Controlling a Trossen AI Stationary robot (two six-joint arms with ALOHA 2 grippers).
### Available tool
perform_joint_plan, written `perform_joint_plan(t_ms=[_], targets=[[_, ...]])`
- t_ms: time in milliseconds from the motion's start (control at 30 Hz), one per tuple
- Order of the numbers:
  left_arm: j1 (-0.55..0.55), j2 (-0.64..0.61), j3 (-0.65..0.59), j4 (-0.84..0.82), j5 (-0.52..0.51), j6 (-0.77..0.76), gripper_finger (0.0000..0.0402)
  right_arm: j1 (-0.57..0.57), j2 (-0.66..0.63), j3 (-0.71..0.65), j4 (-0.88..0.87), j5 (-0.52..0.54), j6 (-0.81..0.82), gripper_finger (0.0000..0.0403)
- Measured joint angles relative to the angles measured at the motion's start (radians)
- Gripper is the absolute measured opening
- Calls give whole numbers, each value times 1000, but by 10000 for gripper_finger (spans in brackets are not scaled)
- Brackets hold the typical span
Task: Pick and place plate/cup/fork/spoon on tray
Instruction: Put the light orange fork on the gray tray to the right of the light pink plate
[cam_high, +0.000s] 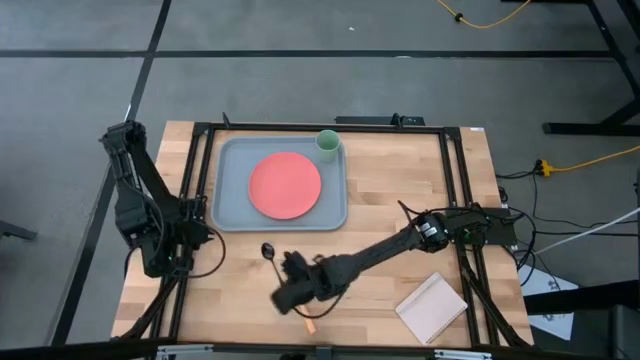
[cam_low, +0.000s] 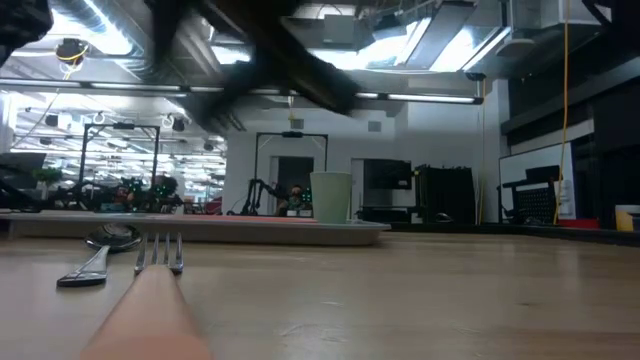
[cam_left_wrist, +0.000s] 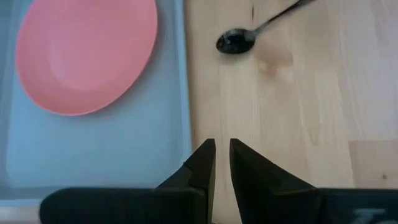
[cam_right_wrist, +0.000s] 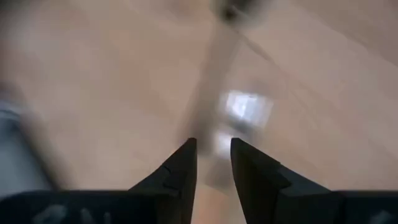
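Observation:
The coral plate (cam_high: 285, 185) lies flat in the grey-blue tray (cam_high: 232, 205). The pale green cup (cam_high: 327, 142) stands upright in the tray's far right corner. The dark spoon (cam_high: 268, 250) lies on the table just in front of the tray. The fork (cam_low: 160, 262) lies flat on the table near the front edge, its orange handle (cam_high: 308, 322) pointing toward the near edge. My right gripper (cam_right_wrist: 213, 152) hovers over the fork and the spoon's handle, a little open and holding nothing. My left gripper (cam_left_wrist: 222, 155) waits at the table's left, fingers together and empty, by the tray's near left corner.
A tan notepad (cam_high: 432, 307) lies at the near right of the table. A black frame (cam_high: 455, 180) runs around the work area. Bare wood lies to the right of the tray and between the fork and the notepad.

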Motion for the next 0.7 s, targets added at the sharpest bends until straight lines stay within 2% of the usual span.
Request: perform_joint_plan(t_ms=[167,267,367,500,700], targets=[[0,0,-9,-2,9,1,41,28,-5,4,269,-153,-63,102],[0,0,-9,-6,8,9,41,68,1,2,403,-171,-37,102],[0,0,-9,-7,8,51,41,101,3,2,592,-113,-50,102],[0,0,-9,-8,-2,72,41,130,2,2,748,12,-180,102],[0,0,-9,-8,-7,72,41,117,19,3,811,28,-221,102]])
